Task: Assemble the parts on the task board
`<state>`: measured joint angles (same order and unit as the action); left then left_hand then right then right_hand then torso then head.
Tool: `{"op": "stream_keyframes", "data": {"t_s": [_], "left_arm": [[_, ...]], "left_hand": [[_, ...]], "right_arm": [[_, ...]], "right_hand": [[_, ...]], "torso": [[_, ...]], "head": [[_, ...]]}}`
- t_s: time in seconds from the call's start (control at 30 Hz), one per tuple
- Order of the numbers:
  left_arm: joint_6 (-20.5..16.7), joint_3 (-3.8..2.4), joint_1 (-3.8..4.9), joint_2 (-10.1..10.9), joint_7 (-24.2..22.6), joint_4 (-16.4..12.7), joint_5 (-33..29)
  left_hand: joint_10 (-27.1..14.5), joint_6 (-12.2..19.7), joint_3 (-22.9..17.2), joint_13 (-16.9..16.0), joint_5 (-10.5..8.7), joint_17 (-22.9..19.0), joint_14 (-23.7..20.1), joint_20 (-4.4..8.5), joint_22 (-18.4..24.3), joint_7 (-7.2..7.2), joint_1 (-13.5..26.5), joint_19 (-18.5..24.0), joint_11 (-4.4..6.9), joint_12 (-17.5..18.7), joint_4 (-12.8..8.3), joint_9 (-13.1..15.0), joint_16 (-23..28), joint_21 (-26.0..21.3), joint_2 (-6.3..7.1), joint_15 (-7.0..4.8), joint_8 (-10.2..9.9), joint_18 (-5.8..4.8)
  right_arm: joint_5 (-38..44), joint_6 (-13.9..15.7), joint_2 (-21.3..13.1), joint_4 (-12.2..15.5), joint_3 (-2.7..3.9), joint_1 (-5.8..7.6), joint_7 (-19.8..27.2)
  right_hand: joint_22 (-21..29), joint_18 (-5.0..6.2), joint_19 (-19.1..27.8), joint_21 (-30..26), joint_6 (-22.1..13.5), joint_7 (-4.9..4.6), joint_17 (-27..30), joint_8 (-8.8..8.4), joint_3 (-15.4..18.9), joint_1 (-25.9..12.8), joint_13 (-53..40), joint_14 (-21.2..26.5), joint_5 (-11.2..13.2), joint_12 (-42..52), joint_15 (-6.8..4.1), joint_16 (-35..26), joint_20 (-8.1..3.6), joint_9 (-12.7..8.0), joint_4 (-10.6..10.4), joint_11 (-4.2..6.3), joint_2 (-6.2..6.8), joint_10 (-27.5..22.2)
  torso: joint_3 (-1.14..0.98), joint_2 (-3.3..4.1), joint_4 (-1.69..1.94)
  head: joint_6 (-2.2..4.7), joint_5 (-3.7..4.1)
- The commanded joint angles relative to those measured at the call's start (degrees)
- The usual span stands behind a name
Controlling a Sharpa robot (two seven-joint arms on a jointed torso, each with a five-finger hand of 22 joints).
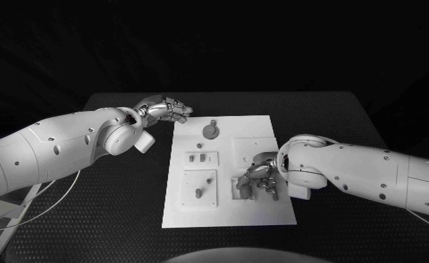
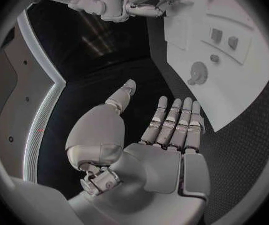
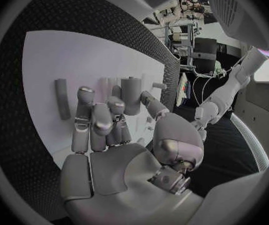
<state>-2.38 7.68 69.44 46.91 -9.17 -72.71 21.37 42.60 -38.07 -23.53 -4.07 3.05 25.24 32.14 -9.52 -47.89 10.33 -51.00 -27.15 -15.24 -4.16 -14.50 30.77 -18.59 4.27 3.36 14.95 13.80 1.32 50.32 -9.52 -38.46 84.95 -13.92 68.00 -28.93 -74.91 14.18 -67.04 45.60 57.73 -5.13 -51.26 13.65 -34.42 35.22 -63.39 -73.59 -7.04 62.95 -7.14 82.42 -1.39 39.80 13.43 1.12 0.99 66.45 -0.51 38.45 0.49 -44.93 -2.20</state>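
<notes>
On the near right part of the task board the right hand is down over a recessed pocket, fingers curled around a grey cylindrical part that lies on its side between thumb and fingertips; from the right wrist view it looks pinched rather than merely touched, though the contact faces are partly hidden, so this is tentative. Step in hand, by my reading: seating or picking this peg at its socket. Next move calls for keeping the peg flat, lining it up with the hole and pressing straight down without dragging the neighbouring grey bar. Left hand hovers off the far left corner of the board, holding nothing; the left wrist view shows its fingers straight and side by side, thumb apart. Round disc part lies untouched on the far part of the board. No brand, label or legible writing on board, parts or arms
</notes>
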Motion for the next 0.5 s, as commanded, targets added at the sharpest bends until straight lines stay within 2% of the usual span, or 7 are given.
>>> {"op": "stream_keyframes", "data": {"t_s": [0.03, 0.23, 0.5], "left_arm": [[0.80, -0.04, 0.04, -0.08, -0.47, -0.07, 0.09], [0.85, -0.04, 0.04, -0.12, -0.48, -0.06, 0.09], [0.85, -0.04, 0.04, -0.07, -0.44, -0.09, 0.09]], "left_hand": [[0.01, -0.36, 0.02, 0.07, -0.16, 0.08, -0.13, 0.10, 0.08, 3.11, 0.01, -0.21, -0.10, 0.25, 0.16, -0.07, 0.15, -0.10, -0.13, 0.16, 0.31, -0.47], [0.01, -0.36, 0.02, 0.07, -0.16, 0.08, -0.14, 0.09, 0.08, 3.12, 0.01, -0.22, -0.10, 0.24, 0.16, -0.08, 0.16, -0.10, -0.13, 0.16, 0.31, -0.47], [0.01, -0.36, 0.02, 0.07, -0.16, 0.08, -0.15, 0.09, 0.08, 3.13, 0.00, -0.22, -0.10, 0.24, 0.16, -0.08, 0.17, -0.10, -0.13, 0.17, 0.31, -0.47]], "right_arm": [[0.80, 0.37, 0.28, -0.14, -0.27, -0.51, 0.21], [0.82, 2.02, 0.36, 0.01, -0.27, -0.55, 0.61], [1.10, 2.66, 0.37, 0.17, -0.27, -0.57, 1.02]], "right_hand": [[-1.09, 0.82, 0.08, -0.35, -0.08, -0.25, 0.06, -0.24, 0.07, -0.03, -0.06, 0.50, -0.18, -0.26, 0.03, -0.29, 0.03, -0.05, -0.45, -0.09, 0.70, -0.51], [-1.08, 0.82, 0.06, -0.41, -0.14, -0.28, 0.09, -0.38, -0.08, -0.52, -0.12, 0.55, -0.18, -0.33, 0.05, -0.31, 0.03, 0.01, -0.95, -0.12, 1.50, -0.54], [-1.08, 0.82, 0.01, -0.41, -0.11, -0.27, 0.09, -0.39, -0.19, -0.59, -0.15, 0.53, -0.19, -0.32, 0.05, -0.28, 0.00, 0.04, -1.10, -0.11, 1.56, -0.52]], "torso": [[-0.04, 0.00, -0.03], [-0.02, 0.01, 0.00], [0.02, 0.00, 0.08]], "head": [[-0.01, -0.01], [-0.05, 0.00], [-0.12, 0.07]]}}
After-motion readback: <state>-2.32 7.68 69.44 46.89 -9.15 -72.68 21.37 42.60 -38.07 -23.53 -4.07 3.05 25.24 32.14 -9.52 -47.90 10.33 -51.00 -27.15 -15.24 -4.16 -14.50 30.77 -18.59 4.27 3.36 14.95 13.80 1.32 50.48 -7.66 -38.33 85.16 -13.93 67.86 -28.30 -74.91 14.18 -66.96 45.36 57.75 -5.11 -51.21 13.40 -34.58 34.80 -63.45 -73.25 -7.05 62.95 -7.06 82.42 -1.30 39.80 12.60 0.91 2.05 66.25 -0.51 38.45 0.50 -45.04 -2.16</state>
